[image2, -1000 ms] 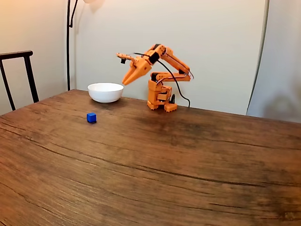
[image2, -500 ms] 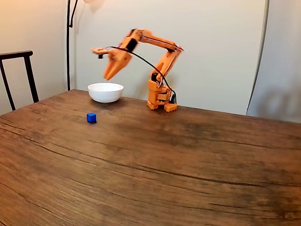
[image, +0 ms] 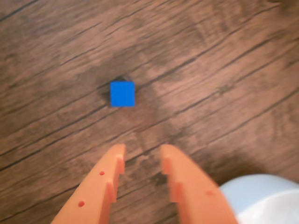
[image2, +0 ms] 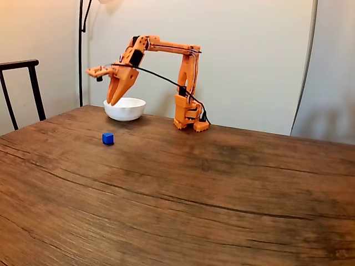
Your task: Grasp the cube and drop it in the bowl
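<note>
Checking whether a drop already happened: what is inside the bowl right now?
The bowl shows only its outer wall and rim in the fixed view, so its inside is hidden. The cube sits on the table, apart from it.

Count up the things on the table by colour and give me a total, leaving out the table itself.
Blue: 1, the cube
White: 1, the bowl
Orange: 1, the robot arm with its gripper
Total: 3
</note>
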`<state>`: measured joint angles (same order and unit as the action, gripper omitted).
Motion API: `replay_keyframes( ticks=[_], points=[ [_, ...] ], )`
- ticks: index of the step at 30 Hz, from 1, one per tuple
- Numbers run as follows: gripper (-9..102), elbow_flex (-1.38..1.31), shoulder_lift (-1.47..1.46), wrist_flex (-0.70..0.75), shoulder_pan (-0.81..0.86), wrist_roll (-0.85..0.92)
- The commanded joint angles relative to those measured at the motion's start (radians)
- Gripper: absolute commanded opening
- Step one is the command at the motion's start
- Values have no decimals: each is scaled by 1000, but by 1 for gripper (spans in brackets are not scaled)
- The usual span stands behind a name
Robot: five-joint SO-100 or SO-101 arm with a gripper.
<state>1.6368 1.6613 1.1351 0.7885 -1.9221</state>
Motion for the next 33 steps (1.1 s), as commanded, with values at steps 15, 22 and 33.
replay_keyframes(
  ticks=[15, 22, 33],
  points=[
    [42, -14, -46, -95, -78, -17],
    [42, -18, -130, -120, -78, 41],
    [42, -3, -147, -124, -198, 212]
  ],
)
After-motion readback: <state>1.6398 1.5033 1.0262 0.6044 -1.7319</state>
